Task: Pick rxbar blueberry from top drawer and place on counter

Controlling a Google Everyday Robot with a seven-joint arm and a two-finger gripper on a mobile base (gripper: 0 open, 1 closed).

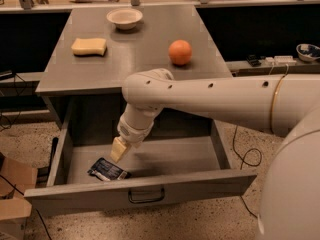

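Note:
The rxbar blueberry [107, 170], a dark navy wrapper with white ends, lies flat on the floor of the open top drawer [140, 186], at its front left. My gripper [119, 151] hangs inside the drawer on the white arm [210, 96], just above and to the right of the bar, and no contact with the bar shows. The bar is not lifted. The grey counter [135, 59] stretches above the drawer.
On the counter stand a yellow sponge [89, 46], a white bowl [124, 18] and an orange [180, 52]. The drawer's front panel has a dark bar handle [146, 196]. Cardboard boxes [12, 194] sit on the floor at left. Cables [245, 154] trail at right.

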